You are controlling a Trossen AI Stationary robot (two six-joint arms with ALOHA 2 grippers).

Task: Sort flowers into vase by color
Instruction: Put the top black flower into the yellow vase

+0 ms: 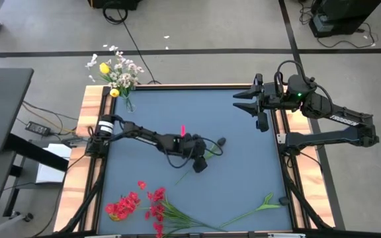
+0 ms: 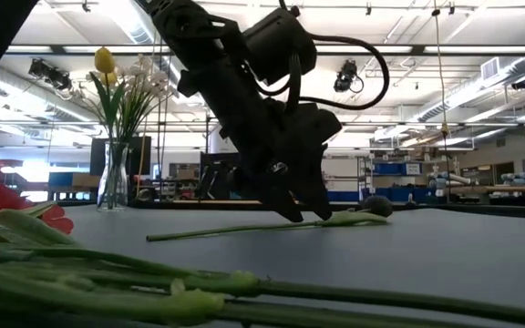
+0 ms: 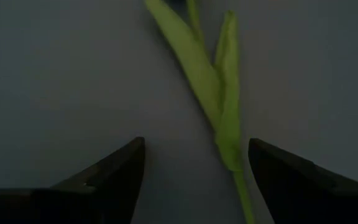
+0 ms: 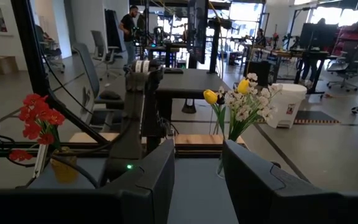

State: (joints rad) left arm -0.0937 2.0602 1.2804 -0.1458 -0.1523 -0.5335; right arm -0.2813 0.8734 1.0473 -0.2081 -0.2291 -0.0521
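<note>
A dark-budded flower lies flat on the blue table, its bud (image 1: 221, 141) toward the right and its green stem (image 2: 235, 231) running toward the near left. My left gripper (image 1: 199, 160) is lowered over the stem and open. Its fingers stand on either side of the leafy stem (image 3: 227, 118) without plainly touching it. The stem lies closer to one finger (image 3: 284, 177). Red blossom sprigs (image 1: 134, 201) lie at the near left. A glass vase (image 2: 112, 178) at the far left corner holds white sprays and yellow buds (image 1: 118, 73). My right gripper (image 1: 247, 102) waits open at the far right.
A dark-budded green leafy stem (image 1: 253, 209) lies near the near right edge. Long green stems (image 2: 244, 292) of the red sprigs stretch along the near edge. A wooden frame (image 1: 91, 109) borders the table. The blue surface between the two arms is bare but for the flower at my left gripper.
</note>
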